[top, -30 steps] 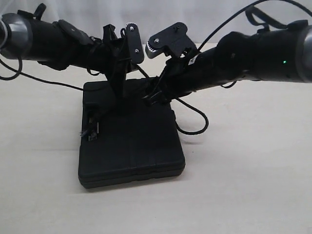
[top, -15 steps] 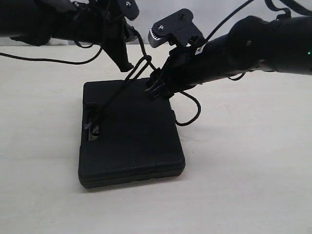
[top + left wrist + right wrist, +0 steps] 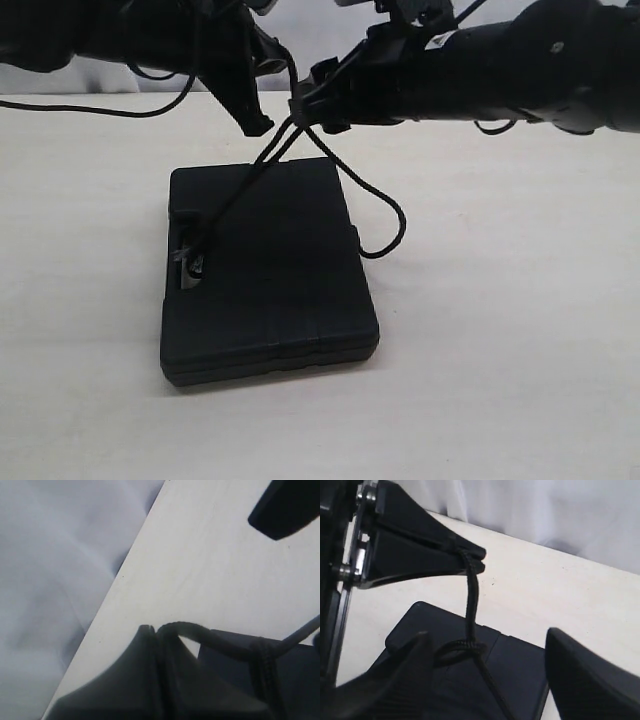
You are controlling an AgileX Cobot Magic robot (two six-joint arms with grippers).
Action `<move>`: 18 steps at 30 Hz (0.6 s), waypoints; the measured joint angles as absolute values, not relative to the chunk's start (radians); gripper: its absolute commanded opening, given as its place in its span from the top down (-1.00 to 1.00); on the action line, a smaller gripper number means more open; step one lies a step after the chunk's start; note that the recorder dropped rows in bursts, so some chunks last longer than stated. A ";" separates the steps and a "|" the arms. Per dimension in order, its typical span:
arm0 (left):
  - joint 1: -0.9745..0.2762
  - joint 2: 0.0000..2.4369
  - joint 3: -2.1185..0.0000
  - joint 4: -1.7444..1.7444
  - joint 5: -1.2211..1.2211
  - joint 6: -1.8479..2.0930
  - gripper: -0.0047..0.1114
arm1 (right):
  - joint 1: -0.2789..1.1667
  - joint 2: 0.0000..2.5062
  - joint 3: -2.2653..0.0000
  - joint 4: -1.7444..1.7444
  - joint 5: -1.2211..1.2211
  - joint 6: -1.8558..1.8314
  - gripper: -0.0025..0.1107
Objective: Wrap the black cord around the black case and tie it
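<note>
The black case (image 3: 270, 270) lies flat on the table. The black cord (image 3: 235, 195) rises taut from the case's handle slot (image 3: 190, 262) to my left gripper (image 3: 256, 126), which is shut on it above the case's far edge. In the left wrist view the cord (image 3: 215, 637) leaves the closed fingertips (image 3: 150, 628). My right gripper (image 3: 312, 108) hangs open just right of the left one. In the right wrist view the cord (image 3: 470, 600) drops from the left gripper (image 3: 472, 560) to a small loop (image 3: 460, 650) against one finger (image 3: 407, 675) of the open right gripper (image 3: 490, 672). Slack cord (image 3: 385, 225) curves down beside the case.
The pale table (image 3: 500, 350) extends all round the case. A white cloth backdrop (image 3: 545, 510) hangs behind the table's far edge. Thin black arm cables (image 3: 90, 110) trail across the back left. Both arms reach in from the upper corners.
Both grippers have risen above the case, the left still holding the cord, which now pulls taut from the handle slot. The right gripper moved up, close to the left one.
</note>
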State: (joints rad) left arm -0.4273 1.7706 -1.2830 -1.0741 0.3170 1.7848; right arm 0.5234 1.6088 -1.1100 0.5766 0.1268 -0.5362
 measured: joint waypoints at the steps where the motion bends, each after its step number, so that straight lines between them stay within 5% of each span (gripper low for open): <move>1: -0.427 1.771 -1.283 -1.074 0.317 1.785 0.92 | 0.523 1.617 -1.110 0.585 0.129 -0.536 -0.12; 11: -0.424 1.771 -1.281 -1.066 0.344 1.783 0.92 | 0.593 1.765 -1.158 0.639 -0.010 -0.560 0.01; 18: -0.421 1.771 -1.281 -1.055 0.344 1.784 0.92 | 0.562 1.873 -1.186 0.636 0.115 -0.599 0.01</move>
